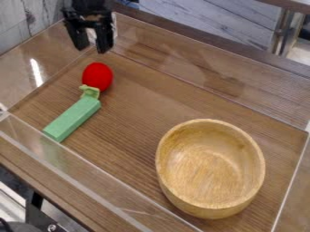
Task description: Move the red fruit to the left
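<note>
On the wooden worktop, red fruit sits below an open claw

Toward the upper left of the camera view, the dark claw (93,43) hangs just beyond the red fruit (97,77), its fingers spread apart and released, with nothing held between them. The upper part of the arm runs out of the picture at the top edge, so only its lower end can be seen.

The fruit is round, matte and bright red. It lies on the brown worktop (158,91), left of the middle of the view, with its light green leafy cap (90,91) pointing toward the near side. Whether the claw's tips touch the surface or hover over it is hard to tell.

Near the leafy cap, on the side toward the camera, lies a green block (72,119). It is long, flat and rectangular, and it rests at a slant, one end toward the fruit and the other toward the lower left. The cap and the block lie close together, with no wood showing between them.

Well apart from these, at the lower right, stands a round wooden bowl (211,169), pale yellow-brown and far larger than the fruit. Its open side faces up, and its smooth inside shows.

Along the left, the worktop meets a pale edge, and dark cables (14,225) show in the lower left corner.
</note>
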Motion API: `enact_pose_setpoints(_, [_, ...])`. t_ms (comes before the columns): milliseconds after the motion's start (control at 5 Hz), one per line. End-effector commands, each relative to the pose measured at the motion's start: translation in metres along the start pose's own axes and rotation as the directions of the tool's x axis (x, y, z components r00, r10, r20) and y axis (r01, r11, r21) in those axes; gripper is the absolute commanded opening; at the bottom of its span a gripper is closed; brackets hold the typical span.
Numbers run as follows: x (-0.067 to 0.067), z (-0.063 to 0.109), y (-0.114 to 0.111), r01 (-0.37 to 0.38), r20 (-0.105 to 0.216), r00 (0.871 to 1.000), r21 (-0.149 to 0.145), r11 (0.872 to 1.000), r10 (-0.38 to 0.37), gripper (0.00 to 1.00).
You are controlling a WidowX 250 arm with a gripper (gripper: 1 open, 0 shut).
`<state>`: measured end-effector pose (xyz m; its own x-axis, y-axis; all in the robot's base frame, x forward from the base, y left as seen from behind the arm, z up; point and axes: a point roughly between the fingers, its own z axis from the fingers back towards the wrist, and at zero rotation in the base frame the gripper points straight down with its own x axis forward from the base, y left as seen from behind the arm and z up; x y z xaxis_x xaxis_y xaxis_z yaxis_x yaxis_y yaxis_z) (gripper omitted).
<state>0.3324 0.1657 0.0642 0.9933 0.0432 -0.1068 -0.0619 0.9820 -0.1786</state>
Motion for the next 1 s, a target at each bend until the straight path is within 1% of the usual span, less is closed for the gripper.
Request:
enact_pose_setpoints(0, [0.007,-0.001,-0.01,0.02,0.033,0.999,0.03,0.999,-0.02,0.0])
enact_pose_setpoints(200, [-0.005,-0.003,-0.003,0.035,0.025,0.999,0.032,0.999,-0.035,0.0])
enact_pose_setpoints(400, [-0.014,-0.002,0.007,0.048,0.021,0.999,0.028,0.998,-0.048,0.0])
enact_pose_setpoints(600, [-0.007,-0.012,0.008,0.056,0.023,0.998,0.019,0.998,-0.056,0.0])
enact_pose_setpoints(800, [0.0,-0.021,0.01,0.063,0.024,0.998,0.011,0.998,-0.063,1.0])
